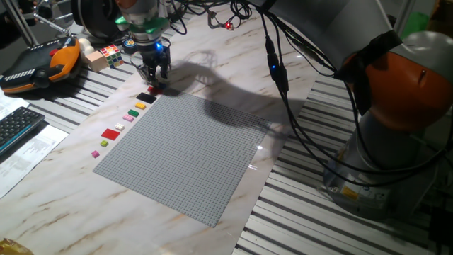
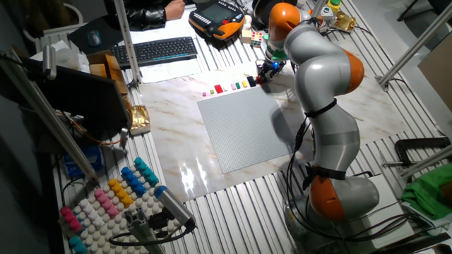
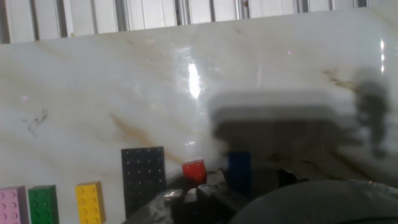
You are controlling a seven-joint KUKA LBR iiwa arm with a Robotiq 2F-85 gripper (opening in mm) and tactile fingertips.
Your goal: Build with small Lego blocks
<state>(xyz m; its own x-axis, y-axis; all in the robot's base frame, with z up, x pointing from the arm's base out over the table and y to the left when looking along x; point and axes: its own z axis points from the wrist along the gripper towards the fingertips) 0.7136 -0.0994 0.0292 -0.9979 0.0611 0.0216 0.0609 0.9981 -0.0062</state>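
Lego blocks [image 1: 127,118] are lying in a loose row on the marble table [image 1: 64,191], just beside the edge of the grey baseplate [image 1: 191,152], and nothing is sitting on that plate yet, so building looks barely begun. The gripper [image 1: 154,79] is hovering low at the far end of the row, right by the small red block [image 3: 194,171] and the blue block [image 3: 239,173]. Whether the jaws are gripping anything cannot be told; the hand view is too blurred there.

lego row on marble, flat, studs up: pink brick [image 3: 12,205], green brick [image 3: 42,204], yellow brick [image 3: 90,202], larger black plate [image 3: 143,179], tiny red square [image 3: 194,171], blue brick [image 3: 239,173] partly hidden. farther along: red plate [image 1: 110,133], more small bits.
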